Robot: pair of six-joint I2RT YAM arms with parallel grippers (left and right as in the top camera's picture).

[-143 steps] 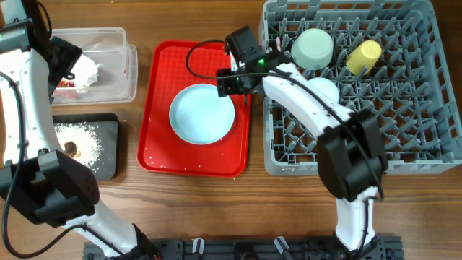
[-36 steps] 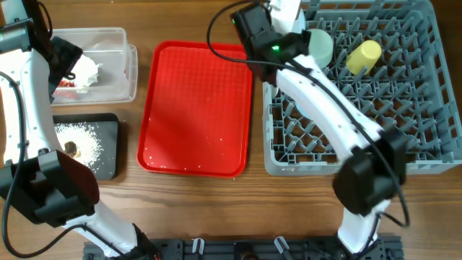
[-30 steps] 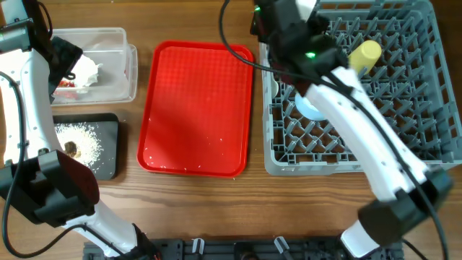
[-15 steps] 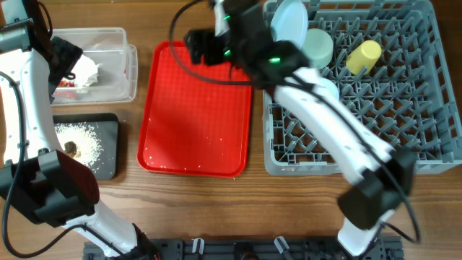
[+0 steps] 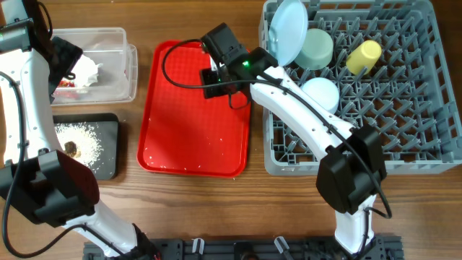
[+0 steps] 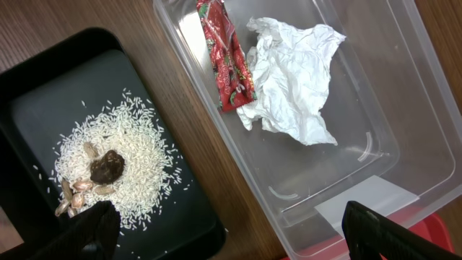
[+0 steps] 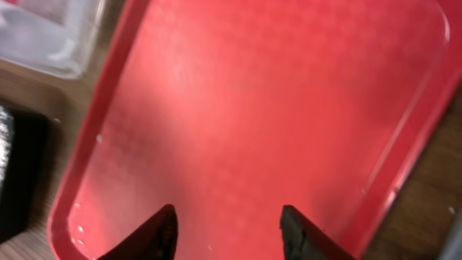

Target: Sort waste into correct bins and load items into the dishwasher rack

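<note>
Mostly done, by the look of it. Waste first: crumpled napkin point(image 6: 292, 79) and red wrapper point(image 6: 225, 54) both lie inside the clear tub point(image 6: 404, 94), touching each other, and the brown food scraps point(image 6: 105, 166) sit on a spread of white crumbs point(image 6: 141, 141) in the black tray point(image 6: 36, 94). So sorting looks finished. Dishes: blue plate point(image 5: 287, 29) stands on edge at the far-left corner of the dishwasher rack point(image 5: 361, 167), w/ the green bowl point(image 5: 315, 48) just beside it, yellow cup point(image 5: 363, 56) upside down further right, and blue bowl point(image 5: 320, 92) upside down nearer the front. Red serving tray point(image 5: 195, 123) carries nothing but a few specks. What's left, I'd judge, is the fork & spoon: can't find either in any view. They may be under the right arm where it crosses the rack's left side, or lost among the pegs; can't say. Right gripper point(image 7: 231, 232) hangs over the red tray, jaws partway apart w/ nothing between them. Left gripper point(image 6: 231, 227) hovers above the tub/black tray boundary, jaws wide, empty. Wrist views cut off both bins' outer edges.
</note>
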